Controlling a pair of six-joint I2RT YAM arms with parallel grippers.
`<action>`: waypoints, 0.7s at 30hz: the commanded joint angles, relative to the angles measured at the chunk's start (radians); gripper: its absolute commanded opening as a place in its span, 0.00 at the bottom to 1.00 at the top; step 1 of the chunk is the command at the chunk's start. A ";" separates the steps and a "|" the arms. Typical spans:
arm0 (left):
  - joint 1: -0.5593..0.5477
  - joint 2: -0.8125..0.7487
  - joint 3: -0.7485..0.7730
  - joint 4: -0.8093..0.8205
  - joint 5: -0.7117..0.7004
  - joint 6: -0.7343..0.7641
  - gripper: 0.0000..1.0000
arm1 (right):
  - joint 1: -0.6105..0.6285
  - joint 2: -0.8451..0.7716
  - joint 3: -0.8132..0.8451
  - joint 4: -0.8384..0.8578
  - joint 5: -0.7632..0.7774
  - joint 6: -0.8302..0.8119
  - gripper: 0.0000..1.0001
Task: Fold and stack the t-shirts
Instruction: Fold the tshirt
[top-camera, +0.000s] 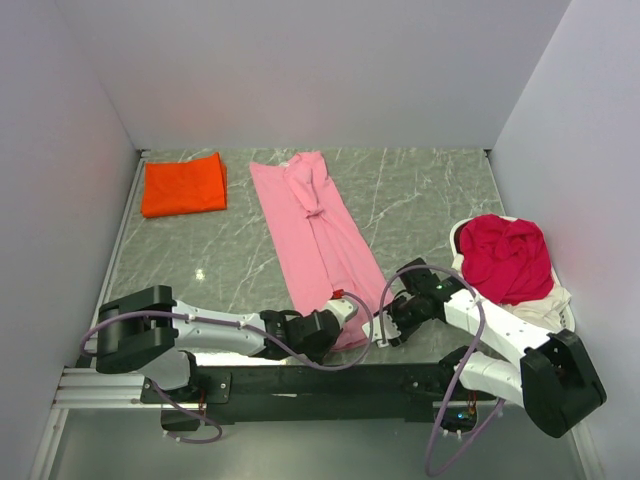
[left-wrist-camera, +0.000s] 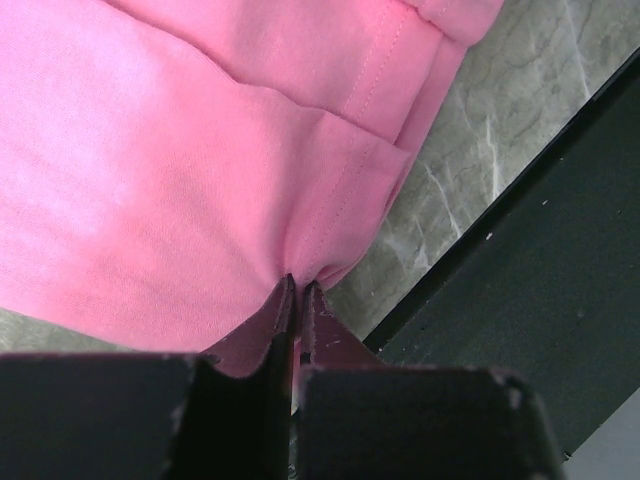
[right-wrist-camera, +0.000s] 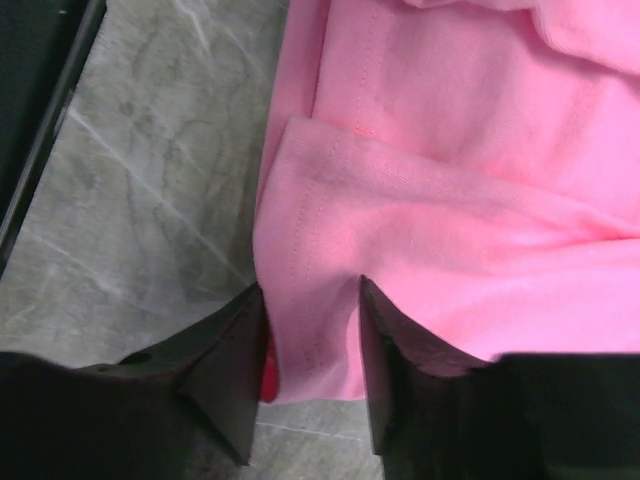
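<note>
The light pink t-shirt (top-camera: 315, 235) lies as a long narrow strip down the middle of the table, one end near the back wall and its hem at the front edge. My left gripper (top-camera: 340, 310) is shut on the near hem corner; in the left wrist view its tips (left-wrist-camera: 298, 285) pinch a pucker of pink cloth (left-wrist-camera: 200, 150). My right gripper (top-camera: 385, 325) is at the hem's other corner. Its jaws (right-wrist-camera: 312, 290) stand apart with a fold of the pink hem (right-wrist-camera: 450, 180) between them. A folded orange-red t-shirt (top-camera: 183, 186) sits at the back left.
A crumpled crimson t-shirt (top-camera: 505, 255) lies on a cream one (top-camera: 555, 305) at the right edge, beside the right arm. The black front rail (left-wrist-camera: 520, 300) runs just in front of the hem. White walls close in the marble table (top-camera: 420, 200) on three sides.
</note>
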 joint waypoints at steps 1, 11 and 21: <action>-0.012 -0.018 -0.028 0.011 0.044 -0.028 0.00 | 0.015 0.006 -0.018 0.052 0.033 0.035 0.45; -0.012 -0.004 -0.035 0.043 0.046 -0.025 0.00 | 0.052 0.019 -0.021 0.072 0.047 0.073 0.17; -0.009 -0.009 -0.054 0.074 0.040 -0.026 0.00 | 0.063 0.007 -0.018 0.083 0.040 0.106 0.02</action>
